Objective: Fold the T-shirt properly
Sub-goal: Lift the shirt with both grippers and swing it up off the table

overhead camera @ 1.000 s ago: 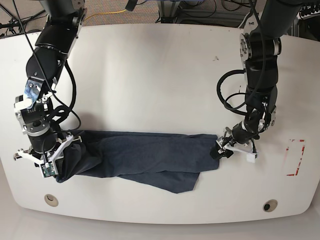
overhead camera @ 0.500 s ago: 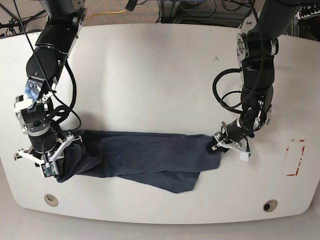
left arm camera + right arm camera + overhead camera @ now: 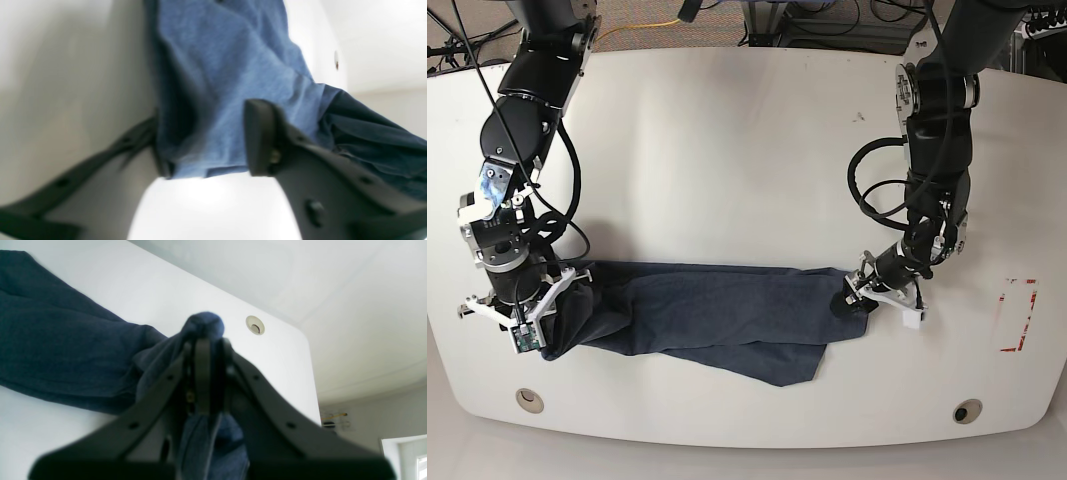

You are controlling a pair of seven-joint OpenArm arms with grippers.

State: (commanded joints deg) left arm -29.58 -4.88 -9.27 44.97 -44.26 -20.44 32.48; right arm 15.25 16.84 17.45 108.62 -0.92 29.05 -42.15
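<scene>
T-shirt [image 3: 717, 315] stretched flat across white table [image 3: 727, 150].

Matt heathered cloth T-shirt [image 3: 717, 315], smooth glossy white table [image 3: 727, 150]

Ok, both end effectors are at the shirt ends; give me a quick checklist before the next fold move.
1. Right end effector shut on the T-shirt: ok, cloth bunched between the jaws.
2. Left end effector clamped: not ok, jaws apart around the shirt edge.
3. Shirt flat: not ok, one end is bunched up.
4. Shirt on the table: ok.
5. White lettering side: cannot tell.
</scene>
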